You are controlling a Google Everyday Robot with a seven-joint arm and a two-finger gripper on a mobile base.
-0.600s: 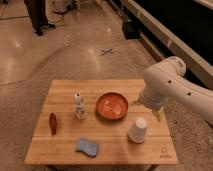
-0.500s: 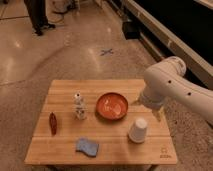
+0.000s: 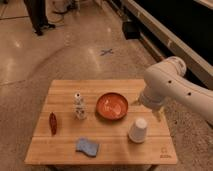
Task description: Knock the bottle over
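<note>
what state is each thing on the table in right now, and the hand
small clear plastic bottle with white cap: standing upright, not knocked over
orange round bowl: right way up, looks empty
white paper cup: standing, apparently mouth down
dark red slender object: lying flat
blue sponge: lying flat
hand: over the right side of the wooden table, beyond the bowl, away from the bottle

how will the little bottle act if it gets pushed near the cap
The bottle stands upright, narrow and tall for its base, so a push up high would likely tip it. It looks like thin plastic, so probably light; once down it may roll. The gripper is at the right edge of the table, with the bowl between it and the bottle.
</note>
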